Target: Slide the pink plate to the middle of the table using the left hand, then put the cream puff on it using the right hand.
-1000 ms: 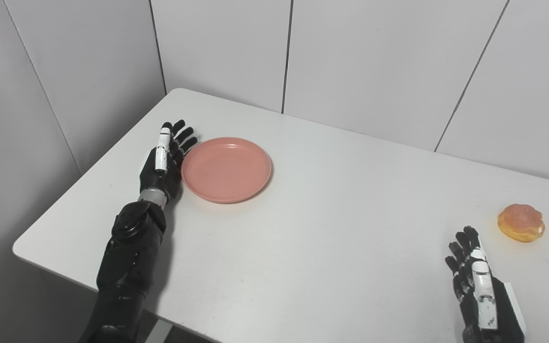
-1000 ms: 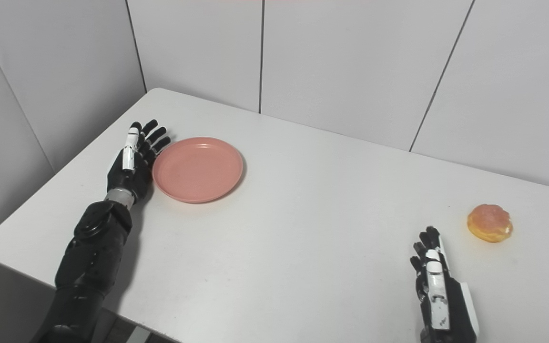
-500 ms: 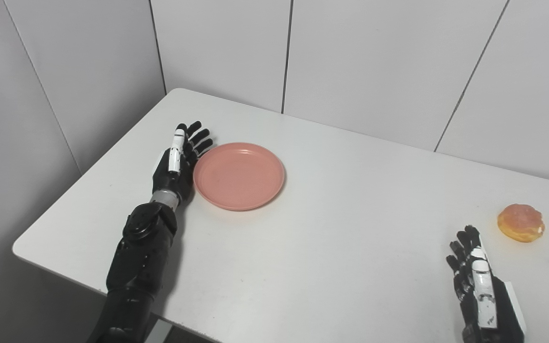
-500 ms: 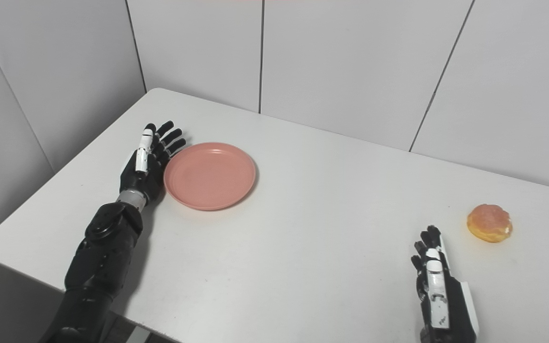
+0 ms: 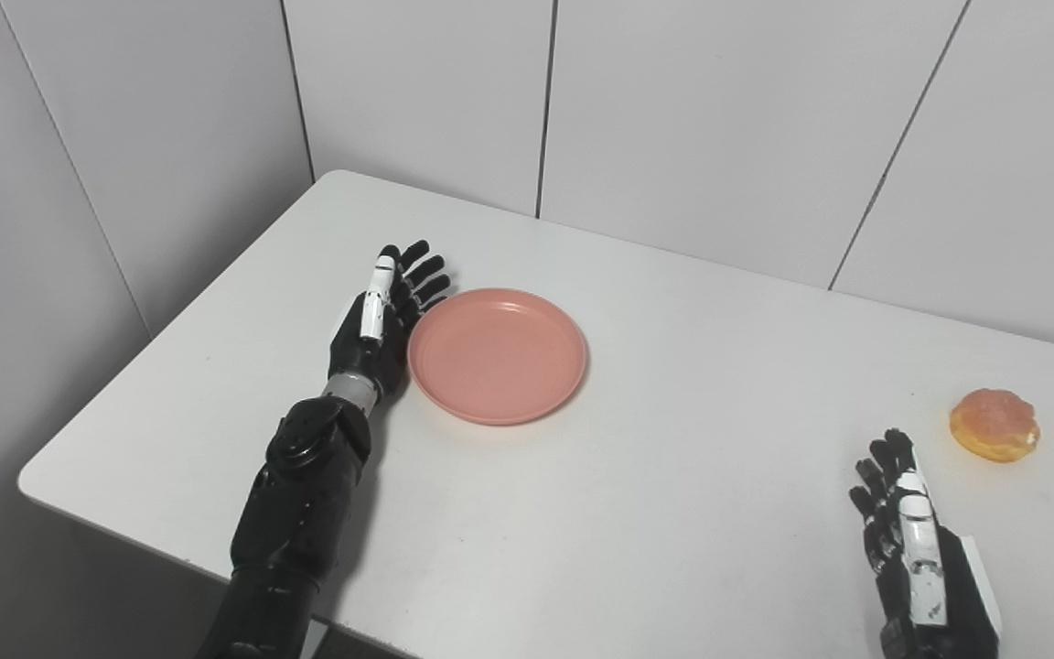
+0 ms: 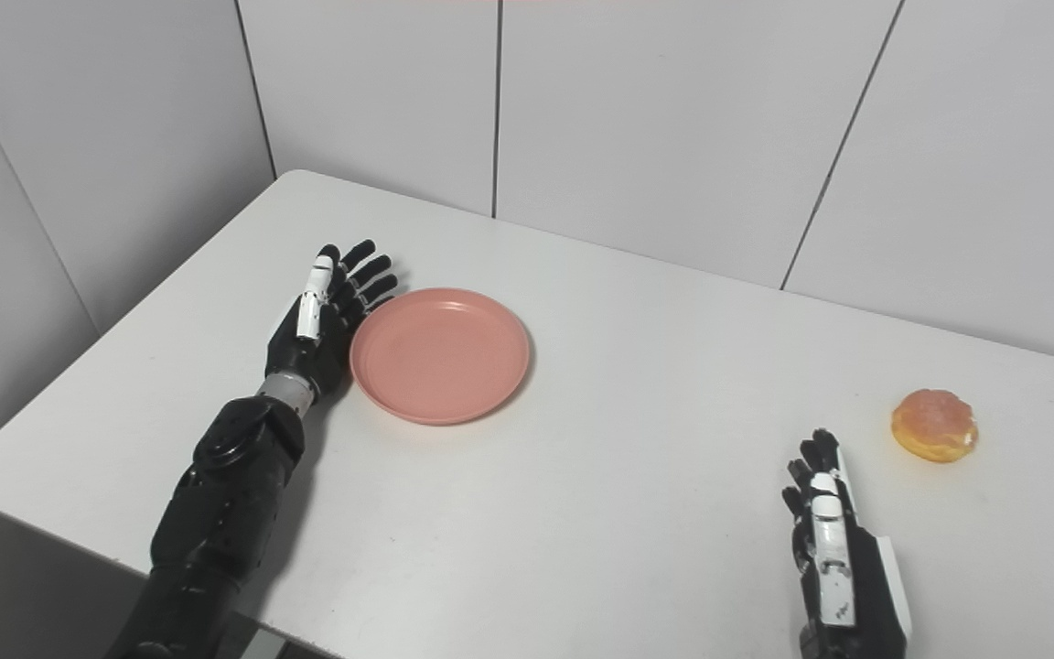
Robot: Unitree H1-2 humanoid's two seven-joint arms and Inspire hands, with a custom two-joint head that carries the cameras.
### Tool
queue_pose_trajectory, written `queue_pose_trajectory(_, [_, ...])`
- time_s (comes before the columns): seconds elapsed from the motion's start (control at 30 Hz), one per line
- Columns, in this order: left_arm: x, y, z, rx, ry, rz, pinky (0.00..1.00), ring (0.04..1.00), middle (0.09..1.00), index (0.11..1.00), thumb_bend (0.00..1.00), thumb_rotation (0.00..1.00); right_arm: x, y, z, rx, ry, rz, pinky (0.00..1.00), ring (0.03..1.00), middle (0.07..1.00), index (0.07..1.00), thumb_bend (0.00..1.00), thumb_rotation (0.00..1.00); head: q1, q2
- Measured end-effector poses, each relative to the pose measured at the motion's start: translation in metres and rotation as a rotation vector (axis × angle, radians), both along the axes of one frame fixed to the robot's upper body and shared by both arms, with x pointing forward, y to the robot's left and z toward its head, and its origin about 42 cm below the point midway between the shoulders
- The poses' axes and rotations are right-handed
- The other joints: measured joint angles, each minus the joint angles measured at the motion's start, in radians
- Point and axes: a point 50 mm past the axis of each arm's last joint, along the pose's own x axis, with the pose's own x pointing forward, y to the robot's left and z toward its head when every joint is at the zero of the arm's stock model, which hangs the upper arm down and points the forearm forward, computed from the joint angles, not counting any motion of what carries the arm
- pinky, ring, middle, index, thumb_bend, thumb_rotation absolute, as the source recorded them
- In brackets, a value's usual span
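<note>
Bare white table (image 5: 719, 439) from pink plate (image 5: 498, 354) across to cream puff (image 5: 994, 425), nothing between; left hand (image 5: 381, 320) flat against plate's left rim; right hand (image 5: 911, 558) near puff, apart.

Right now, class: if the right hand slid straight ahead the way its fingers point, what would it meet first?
Probably nothing: the right hand points up-table, passing left of the puff; bare table lies ahead, though depth is uncertain.

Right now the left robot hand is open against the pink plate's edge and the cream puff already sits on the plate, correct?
Not quite: in the left eye view the cream puff lies on the table, far from the pink plate. The left robot hand is open against its edge.
</note>
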Motion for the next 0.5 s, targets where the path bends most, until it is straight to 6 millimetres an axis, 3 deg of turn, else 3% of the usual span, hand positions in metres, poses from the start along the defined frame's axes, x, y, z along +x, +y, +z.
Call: queue_pose_trajectory(0.5, [0.003, -0.039, -0.004, -0.050, -0.013, -0.086, 0.87, 0.860, 0.865, 0.855, 0.40, 1.00, -0.001, 0.004, 0.003, 0.002, 0.002, -0.004, 1.00, 0.991, 1.000, 1.000, 0.21, 1.00, -0.034, 0.020])
